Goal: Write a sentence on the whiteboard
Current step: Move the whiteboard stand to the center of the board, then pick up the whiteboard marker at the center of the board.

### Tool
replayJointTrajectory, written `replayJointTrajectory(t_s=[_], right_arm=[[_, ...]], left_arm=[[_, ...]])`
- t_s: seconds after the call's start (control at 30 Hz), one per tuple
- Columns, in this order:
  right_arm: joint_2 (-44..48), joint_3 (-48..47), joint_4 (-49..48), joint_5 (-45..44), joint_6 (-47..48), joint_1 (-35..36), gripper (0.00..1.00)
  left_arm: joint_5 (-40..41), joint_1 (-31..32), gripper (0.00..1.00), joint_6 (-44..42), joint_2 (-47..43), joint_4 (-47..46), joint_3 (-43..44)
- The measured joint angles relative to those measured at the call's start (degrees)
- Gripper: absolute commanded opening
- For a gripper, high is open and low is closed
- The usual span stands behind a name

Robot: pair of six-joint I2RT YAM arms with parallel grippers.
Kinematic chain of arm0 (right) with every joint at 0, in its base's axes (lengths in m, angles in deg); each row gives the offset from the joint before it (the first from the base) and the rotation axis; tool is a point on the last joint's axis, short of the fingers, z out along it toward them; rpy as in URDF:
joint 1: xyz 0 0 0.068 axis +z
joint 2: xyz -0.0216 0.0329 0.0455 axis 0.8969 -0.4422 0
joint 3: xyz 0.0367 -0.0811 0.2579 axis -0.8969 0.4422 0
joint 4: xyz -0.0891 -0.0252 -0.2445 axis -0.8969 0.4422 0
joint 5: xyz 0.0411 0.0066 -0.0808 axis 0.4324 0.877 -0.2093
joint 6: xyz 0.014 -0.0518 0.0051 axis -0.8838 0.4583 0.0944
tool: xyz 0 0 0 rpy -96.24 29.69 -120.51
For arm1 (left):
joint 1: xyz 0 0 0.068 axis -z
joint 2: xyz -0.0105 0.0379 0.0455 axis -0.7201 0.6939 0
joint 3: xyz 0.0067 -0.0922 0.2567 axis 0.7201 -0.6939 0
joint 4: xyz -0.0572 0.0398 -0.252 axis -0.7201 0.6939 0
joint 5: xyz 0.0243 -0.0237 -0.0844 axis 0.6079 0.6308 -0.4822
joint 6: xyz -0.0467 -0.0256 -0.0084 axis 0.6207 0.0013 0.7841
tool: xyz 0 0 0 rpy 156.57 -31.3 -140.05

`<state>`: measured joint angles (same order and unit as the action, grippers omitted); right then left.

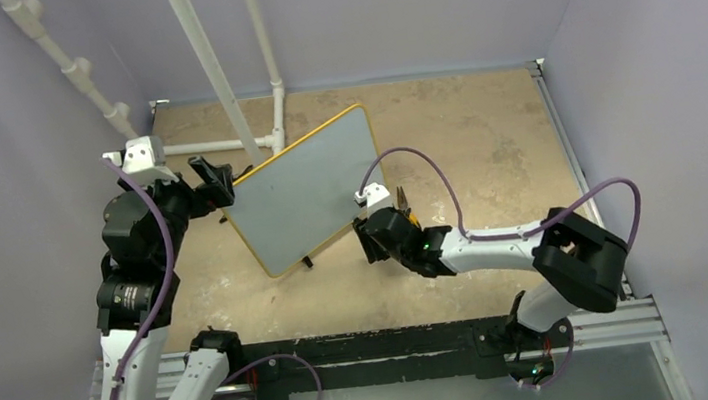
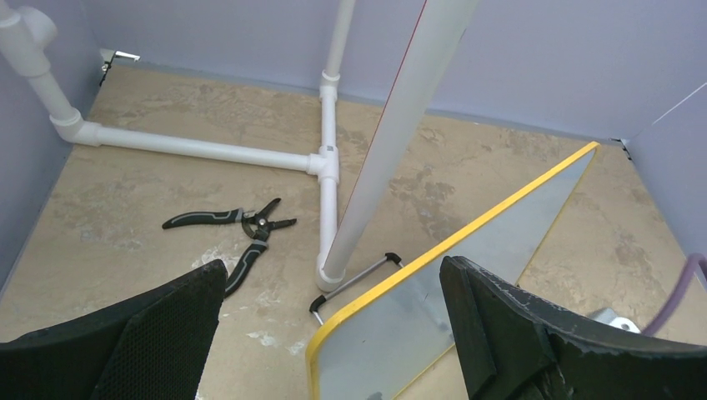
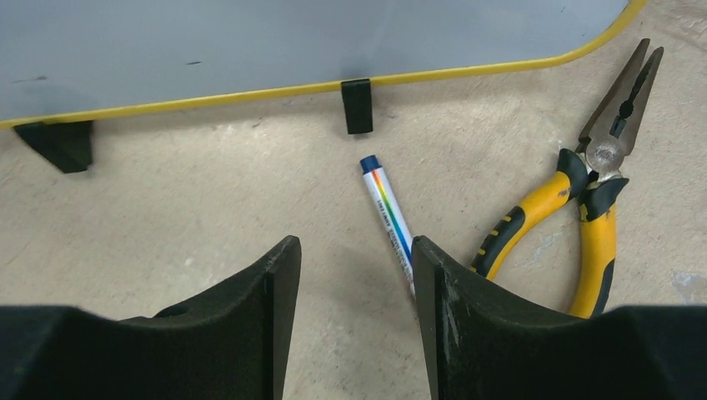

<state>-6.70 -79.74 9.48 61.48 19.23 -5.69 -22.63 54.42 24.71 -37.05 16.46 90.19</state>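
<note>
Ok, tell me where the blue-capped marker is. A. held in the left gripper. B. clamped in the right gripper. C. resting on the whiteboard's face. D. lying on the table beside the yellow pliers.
D: the right wrist view shows the marker lying flat on the table beside the yellow pliers, ahead of the half-open right gripper.

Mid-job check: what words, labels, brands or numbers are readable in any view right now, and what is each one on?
No text can be read in any view.
marker: a line of tiny print along the barrel, too small to read.
whiteboard: no writing shows on its face, only a couple of small dark specks.
yellow pliers: no marking visible.
black pliers: no marking visible.
</note>
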Motion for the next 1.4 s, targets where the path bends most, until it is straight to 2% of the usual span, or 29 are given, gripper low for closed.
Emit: replayJointTrajectory(t_s=[0.3, 0.53, 0.63, 0.77, 0.93, 1.07, 1.27, 1.4], right_arm=[[-7.28, -5.29, 3.8, -0.39, 0.7, -1.9, 0.48], [-9.68, -6.03, 5.49, -0.42, 0.66, -3.67, 0.39], [-10.62, -6.6, 5.6, -0.24, 0.57, -4.35, 0.28], [-11.04, -6.95, 5.38, 0.31, 0.68, -4.5, 0.0], [-9.99, -6.93, 6.69, 1.4, 0.2, -4.5, 0.0], [-3.15, -6.29, 10.03, 2.14, -0.85, -4.48, 0.0], [17.46, -6.03, 11.76, 3.32, -2.6, -4.48, 0.0], [28.28, -6.03, 10.1, 3.69, -3.48, -4.5, 0.0]], left_arm=[[-2.03, 0.0, 0.99, -0.61, 0.09, 2.14, 1.25], [-4.07, 0.33, 0.94, -2.75, 1.79, 2.62, 1.7], [-4.68, 1.86, 0.92, -3.63, 3.54, 3.39, 2.69], [-5.53, 4.83, 0.9, -4.55, 6.75, 3.72, 5.7], [-9.68, 7.13, 0.88, -3.8, 9.99, 2.21, 7.04], [-14.05, 10.19, 0.88, -2.08, 12.2, -0.44, 7.02], [-22.08, 14.88, 0.86, 2.21, 12.96, -10.08, 3.26], [-23.45, 20.24, 0.86, 5.11, 12.92, -15.82, -1.09]])
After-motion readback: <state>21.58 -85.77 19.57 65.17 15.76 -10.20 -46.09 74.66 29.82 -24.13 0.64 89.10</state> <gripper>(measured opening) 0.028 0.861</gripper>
